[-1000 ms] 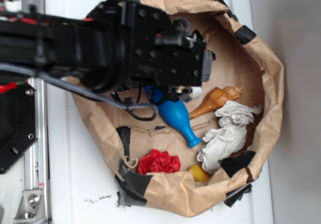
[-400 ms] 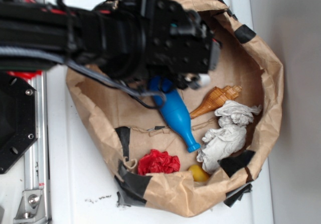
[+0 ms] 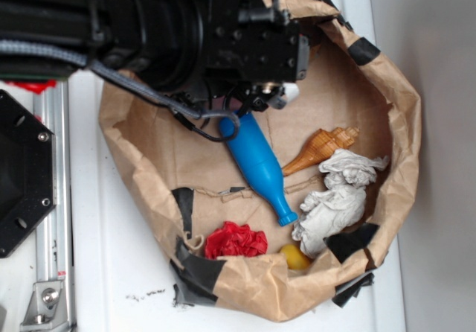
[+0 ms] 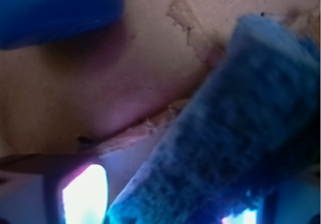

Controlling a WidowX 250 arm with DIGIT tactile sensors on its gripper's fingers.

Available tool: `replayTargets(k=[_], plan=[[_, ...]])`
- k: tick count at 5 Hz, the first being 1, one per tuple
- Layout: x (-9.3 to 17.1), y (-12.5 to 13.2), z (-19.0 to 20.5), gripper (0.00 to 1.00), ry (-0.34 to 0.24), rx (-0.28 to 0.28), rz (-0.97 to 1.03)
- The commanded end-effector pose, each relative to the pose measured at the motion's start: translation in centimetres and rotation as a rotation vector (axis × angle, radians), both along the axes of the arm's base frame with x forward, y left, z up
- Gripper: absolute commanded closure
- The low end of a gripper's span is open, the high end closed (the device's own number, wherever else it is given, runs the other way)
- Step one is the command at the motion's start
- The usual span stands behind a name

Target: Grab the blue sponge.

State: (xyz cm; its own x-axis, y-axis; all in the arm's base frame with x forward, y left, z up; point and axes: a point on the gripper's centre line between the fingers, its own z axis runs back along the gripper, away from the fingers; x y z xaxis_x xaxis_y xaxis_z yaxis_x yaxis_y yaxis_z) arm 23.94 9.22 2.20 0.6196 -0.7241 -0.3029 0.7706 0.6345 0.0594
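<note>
1. Wrist view, nearest: blue sponge (image 4: 235, 128) fills lower right of frame, right against the camera, so right at the gripper. Porous, speckled foam; paler blue along upper edge; blurred by closeness.
2. Key relation: sponge long axis runs diagonally, from bottom centre up to top right of wrist frame. It sits right of frame centre, not squarely between the pale out-of-focus gripper parts at the bottom edge.
3. Gripper (image 3: 271, 97) state: mostly open; whether closing, cannot tell. Fingers hidden under the black wrist block in exterior view; in wrist view only bright blurs at the bottom edge. Contact w/ sponge not confirmable.
4. Sponge not visible in exterior view; judged to lie under the gripper assembly, on the bag floor just above the fat end of the blue bottle (image 3: 256, 164).
5. Bottle: smooth glossy plastic, fat body tapering to narrow neck, lying on its side. Seen also as dark blue rounded mass at top left of wrist view. Near the sponge, apart from it; not the target.
6. Beyond the bottle, away from the gripper: orange ridged shell (image 3: 321, 149), white crumpled cloth (image 3: 335, 198), red crinkled wad (image 3: 236, 240), yellow ball (image 3: 294, 257).
7. All inside brown paper bag (image 3: 405, 123), walls rolled down, creased, black tape patches, sitting on white table (image 3: 111, 272).
8. Judgement: next move needs the sponge centred between the jaws, closing across its short axis.
</note>
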Motion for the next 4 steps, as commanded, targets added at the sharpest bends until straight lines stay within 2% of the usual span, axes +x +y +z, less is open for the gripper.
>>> replayTargets(k=[1,2,3,4], plan=[[0.2,-0.8,1.2,1.0,-0.026,-0.009,-0.01],[0.2,-0.9,1.7,1.0,-0.069,-0.017,0.041],[0.1,-0.8,3.2,1.0,-0.165,-0.067,0.183],[0.1,-2.0,7.4,1.0,-0.344,-0.128,0.327]])
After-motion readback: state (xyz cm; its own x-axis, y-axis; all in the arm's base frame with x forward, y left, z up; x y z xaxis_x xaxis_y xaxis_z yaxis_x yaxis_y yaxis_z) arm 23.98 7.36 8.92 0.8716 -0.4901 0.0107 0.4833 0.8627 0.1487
